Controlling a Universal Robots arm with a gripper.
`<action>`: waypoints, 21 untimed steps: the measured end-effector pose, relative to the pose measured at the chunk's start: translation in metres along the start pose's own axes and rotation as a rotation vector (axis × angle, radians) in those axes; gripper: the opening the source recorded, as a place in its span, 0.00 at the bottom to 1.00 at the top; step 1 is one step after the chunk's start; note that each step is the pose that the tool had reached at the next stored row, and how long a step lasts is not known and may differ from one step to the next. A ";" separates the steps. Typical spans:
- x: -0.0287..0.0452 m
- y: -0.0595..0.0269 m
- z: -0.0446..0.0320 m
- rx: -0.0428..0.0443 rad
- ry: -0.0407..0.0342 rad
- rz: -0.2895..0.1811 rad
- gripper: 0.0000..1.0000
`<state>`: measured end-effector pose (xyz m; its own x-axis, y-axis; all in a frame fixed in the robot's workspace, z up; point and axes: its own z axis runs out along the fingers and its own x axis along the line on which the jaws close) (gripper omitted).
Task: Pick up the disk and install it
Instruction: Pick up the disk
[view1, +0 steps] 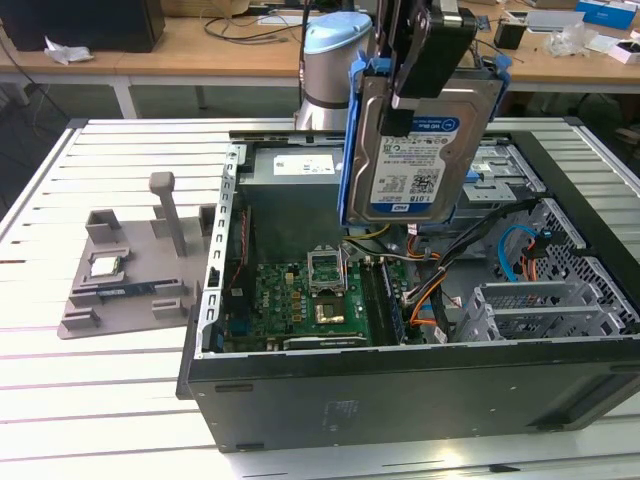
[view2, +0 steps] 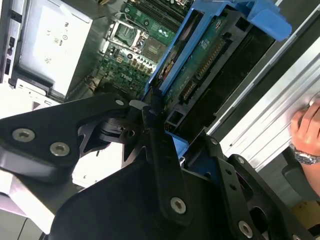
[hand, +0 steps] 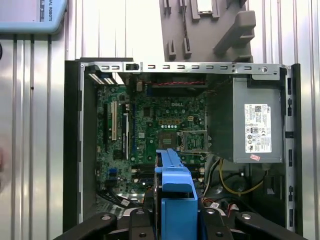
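we saw the disk (view1: 415, 160) hanging upright, clear above the open case (view1: 400, 390) rim, our gripper (view1: 410, 90) pinching its top edge.

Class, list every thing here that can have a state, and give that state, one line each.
Disk: held roughly upright above the case, not installed.
Gripper: shut on the disk.
Case: lying on its side, panel off, open.
Chip: lying in the grey holder, outside the case.
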<state>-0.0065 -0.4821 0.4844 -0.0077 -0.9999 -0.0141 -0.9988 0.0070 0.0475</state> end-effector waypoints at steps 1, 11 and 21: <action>0.0022 0.0000 0.0000 0.0000 0.0001 0.000 0.37; 0.0192 -0.0002 0.0008 0.0000 -0.0001 0.000 0.37; 0.0368 -0.0003 0.0016 0.0000 0.0000 0.000 0.37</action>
<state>-0.0066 -0.5188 0.4823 -0.0077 -0.9999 -0.0141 -0.9988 0.0071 0.0475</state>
